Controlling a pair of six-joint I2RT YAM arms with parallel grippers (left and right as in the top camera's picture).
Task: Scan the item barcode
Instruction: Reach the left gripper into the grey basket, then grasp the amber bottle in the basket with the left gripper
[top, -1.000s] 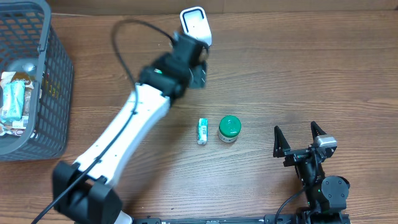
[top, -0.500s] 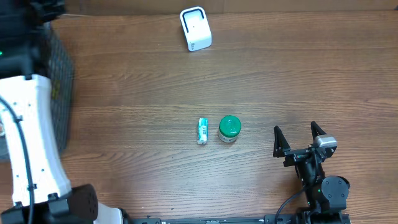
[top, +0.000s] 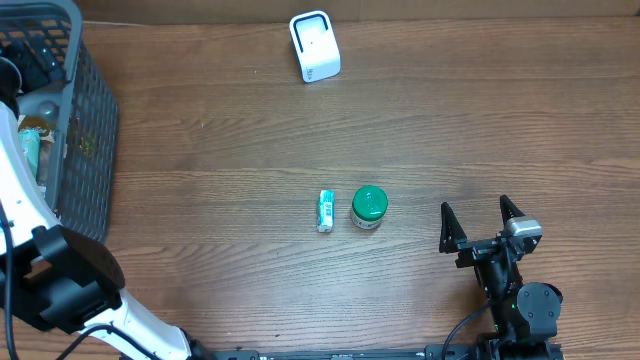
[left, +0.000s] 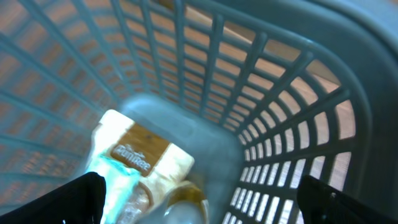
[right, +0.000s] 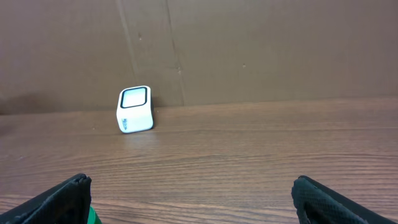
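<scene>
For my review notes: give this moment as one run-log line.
left fingers open, over packets in basket | right fingers open, empty | scanner far edge | jar, tube side by side, ungrasped

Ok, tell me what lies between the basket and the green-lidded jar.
A small white-and-green packet, close beside the green-lidded jar; the rest toward the basket is bare table. The overhead view shows it.

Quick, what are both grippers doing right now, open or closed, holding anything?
Left gripper: open, empty, pointing into the basket.
Right gripper: open, holding nothing.
</scene>
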